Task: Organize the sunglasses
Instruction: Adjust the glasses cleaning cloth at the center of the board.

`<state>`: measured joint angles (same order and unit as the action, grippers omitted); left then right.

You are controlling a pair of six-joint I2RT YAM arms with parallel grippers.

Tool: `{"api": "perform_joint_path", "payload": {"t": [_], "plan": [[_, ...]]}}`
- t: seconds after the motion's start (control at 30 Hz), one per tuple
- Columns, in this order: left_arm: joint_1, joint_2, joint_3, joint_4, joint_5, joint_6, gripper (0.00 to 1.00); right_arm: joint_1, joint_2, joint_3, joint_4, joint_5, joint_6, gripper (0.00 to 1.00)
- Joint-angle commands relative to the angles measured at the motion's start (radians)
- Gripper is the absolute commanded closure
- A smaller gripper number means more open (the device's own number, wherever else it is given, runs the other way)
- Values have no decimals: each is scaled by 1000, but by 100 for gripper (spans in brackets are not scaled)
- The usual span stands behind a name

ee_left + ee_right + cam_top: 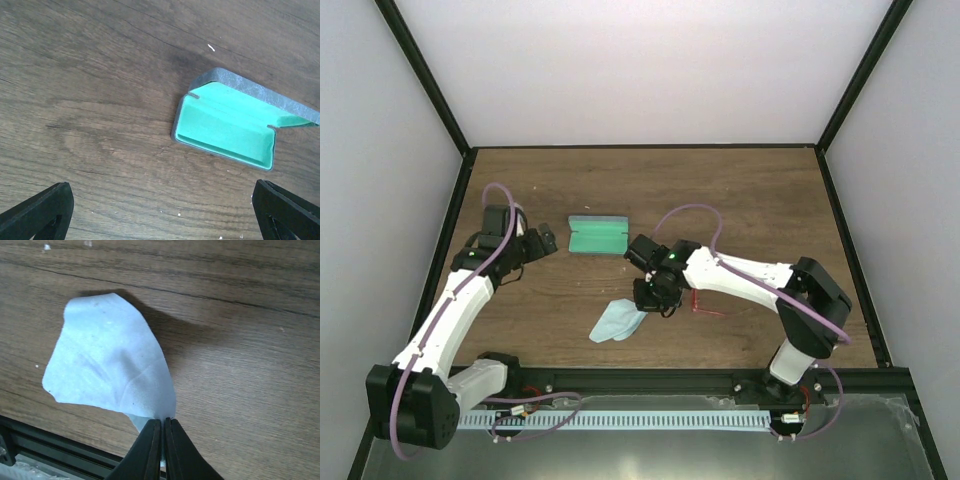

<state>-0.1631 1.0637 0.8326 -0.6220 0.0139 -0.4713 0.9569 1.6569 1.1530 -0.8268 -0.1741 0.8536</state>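
The red sunglasses (706, 308) lie on the table just right of my right wrist, partly hidden by the arm. The grey-blue case (597, 236) lies open, its green lining up (225, 131). My left gripper (544, 243) hovers just left of the case, wide open and holding nothing, with its black fingertips (36, 215) at the lower corners of the left wrist view. My right gripper (163, 423) is shut on a corner of the light blue cloth (107, 365), which hangs and spreads over the wood near the front edge (618, 320).
A black rail and a white slotted strip (620, 420) run along the table's near edge, just beyond the cloth. Dark frame posts and white walls close in the left, right and back sides.
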Motion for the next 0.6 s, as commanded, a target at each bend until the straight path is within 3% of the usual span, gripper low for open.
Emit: {"api": "perform_joint_path", "payload": {"t": [0.0, 0.27, 0.33, 0.37, 0.4, 0.57], "plan": [[5, 9, -18, 35, 44, 20, 0, 3, -27, 17, 38, -12, 17, 96], [0, 34, -54, 103, 237, 58, 0, 3, 88, 137, -24, 20, -20, 90], [-5, 40, -55, 92, 235, 67, 0, 2, 105, 139, -37, 61, 6, 79], [-6, 41, -55, 87, 232, 71, 0, 2, 110, 138, -41, 78, 15, 62], [-6, 39, -57, 84, 230, 75, 0, 3, 111, 139, -48, 91, 24, 54], [-8, 31, -75, 90, 262, 72, 0, 38, 87, 136, -43, 114, 83, 52]]}}
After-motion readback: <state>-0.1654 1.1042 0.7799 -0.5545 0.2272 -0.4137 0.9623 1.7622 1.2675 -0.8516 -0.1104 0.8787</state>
